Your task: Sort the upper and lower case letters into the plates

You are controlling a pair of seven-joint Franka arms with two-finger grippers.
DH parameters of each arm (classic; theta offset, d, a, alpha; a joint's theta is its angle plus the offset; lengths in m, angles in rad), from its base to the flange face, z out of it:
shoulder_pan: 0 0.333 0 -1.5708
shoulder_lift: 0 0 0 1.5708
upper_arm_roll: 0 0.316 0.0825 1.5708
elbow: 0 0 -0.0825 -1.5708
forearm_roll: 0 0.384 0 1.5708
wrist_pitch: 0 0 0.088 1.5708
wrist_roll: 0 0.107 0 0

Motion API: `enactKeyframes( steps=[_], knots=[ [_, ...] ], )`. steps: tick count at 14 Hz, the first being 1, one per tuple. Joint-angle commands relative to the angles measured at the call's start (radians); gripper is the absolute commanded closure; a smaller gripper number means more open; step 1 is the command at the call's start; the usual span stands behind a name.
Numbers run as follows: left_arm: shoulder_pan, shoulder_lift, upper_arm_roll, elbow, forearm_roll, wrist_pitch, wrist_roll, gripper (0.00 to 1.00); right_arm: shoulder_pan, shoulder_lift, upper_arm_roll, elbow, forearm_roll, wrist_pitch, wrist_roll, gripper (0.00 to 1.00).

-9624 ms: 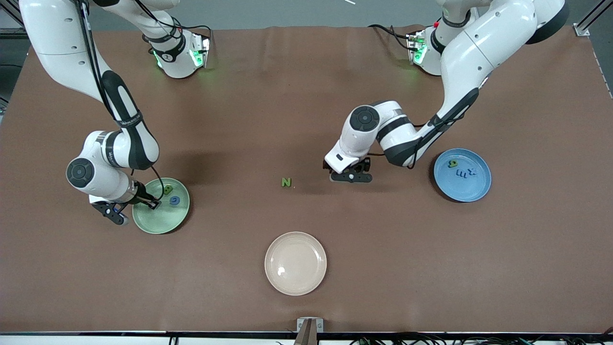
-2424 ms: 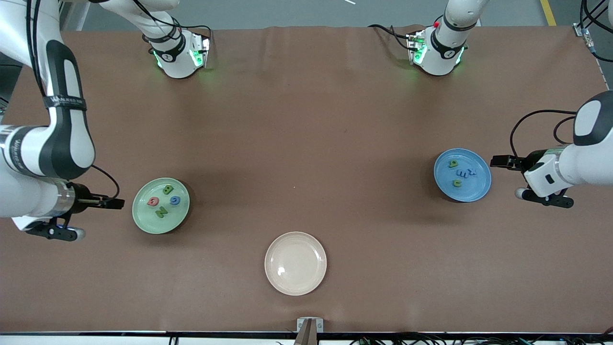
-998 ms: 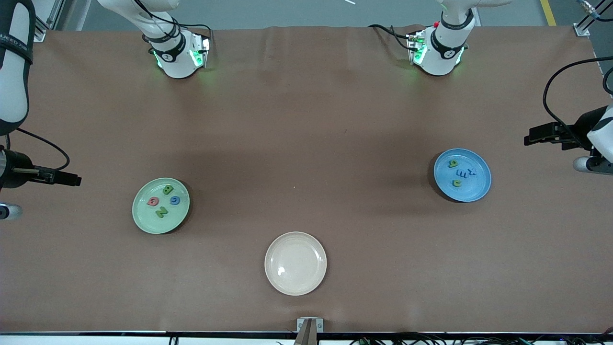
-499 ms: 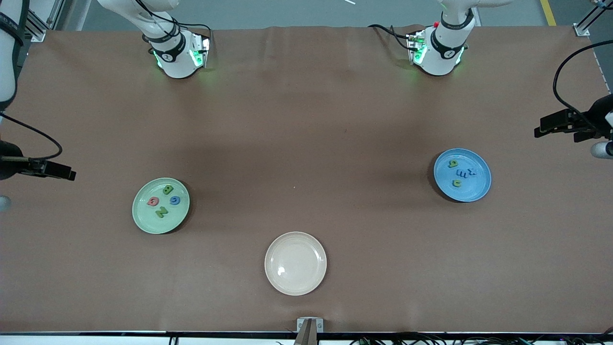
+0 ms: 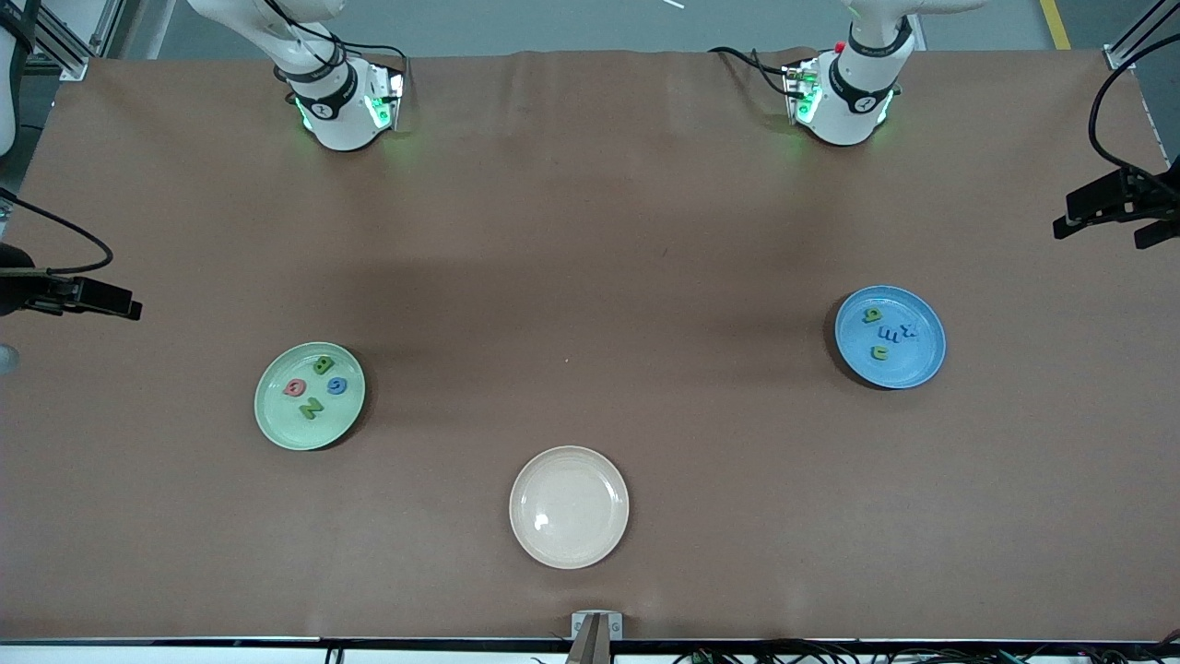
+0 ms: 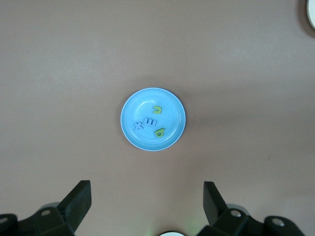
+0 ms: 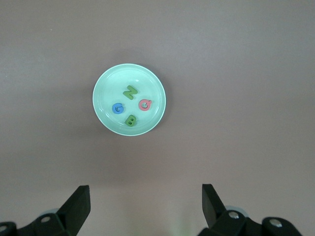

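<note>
Both arms are up and clear at the ends of the counter (image 5: 590, 240), and both are still moving slowly. The left gripper (image 6: 146, 204) hangs high over the sky blue plate (image 6: 129, 129), jaws spread wide, released, gripping nothing and touching nothing. In that plate lie four small letters: a green u (image 6: 157, 109), a blue m (image 6: 149, 122), a blue x (image 6: 138, 124) and a green g (image 6: 159, 132), bunched close together near the plate's middle.

Over at the right arm's end, the right gripper (image 7: 145, 204) hangs above the mint green plate (image 7: 103, 91), jaws equally wide apart, empty, nothing between them. Four capitals sit in that plate: a green N (image 7: 130, 92), a blue G (image 7: 118, 108), a red Q (image 7: 144, 104) and a green B (image 7: 131, 120), clustered but apart from one another.

The cream plate (image 5: 525, 480) lies nearer the front camera than the mint green plate, between the two ends, with no letters in it.
</note>
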Motion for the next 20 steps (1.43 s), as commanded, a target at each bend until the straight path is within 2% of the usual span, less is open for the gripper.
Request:
enactKeyframes(
  steps=[1,9,13,20],
  knots=[
    [-0.011,-0.041,-0.002,-0.024,0.001,0.022,-0.012,0.0,-0.006,-0.113,0.0,-0.109,0.014,0.013,-0.014,0.0],
    [-0.007,-0.041,-0.011,-0.025,0.027,0.122,-0.017,0.0,-0.007,-0.243,-0.002,-0.195,0.005,0.015,-0.02,0.0],
    [-0.004,-0.055,-0.062,-0.032,0.027,0.119,-0.121,0.0,-0.003,-0.277,0.005,-0.21,-0.029,0.018,-0.02,0.0],
    [-0.008,-0.066,-0.076,-0.033,0.024,0.088,-0.16,0.0,-0.001,-0.332,0.006,-0.287,-0.029,0.047,-0.02,0.0]
  ],
)
